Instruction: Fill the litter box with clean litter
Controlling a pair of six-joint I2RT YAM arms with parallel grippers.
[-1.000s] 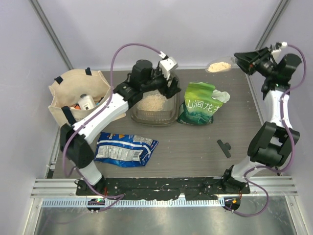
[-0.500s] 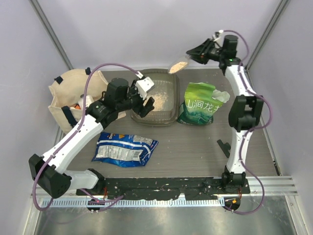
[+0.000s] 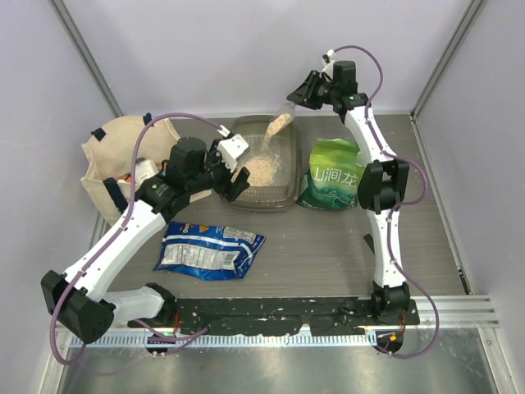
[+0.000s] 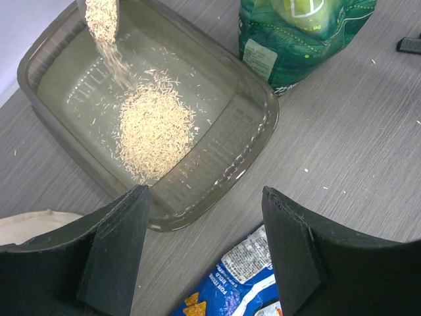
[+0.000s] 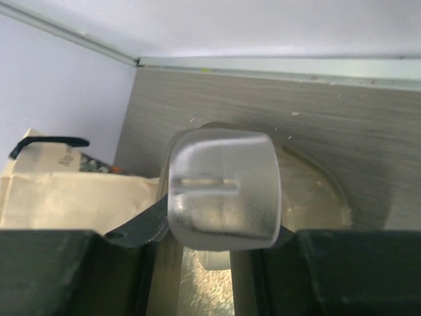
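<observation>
The smoky grey-brown litter box stands at the back middle of the table, with a heap of tan clean litter inside. My right gripper is shut on a clear plastic scoop, tilted over the box's back edge, and litter streams from it. The right wrist view shows the scoop between my fingers. My left gripper is open and empty, above the box's front left part. The left wrist view shows the box, the heap and the falling stream.
A green-and-white printed bag stands right of the box. A blue crinkly packet lies in front of it. A beige tote bag with items stands at the left. A small black piece lies at the right front.
My right arm has swung left from the back right corner to above the box and tilted the scoop, so litter now pours. My left gripper has drawn back to above the box's front left part.
</observation>
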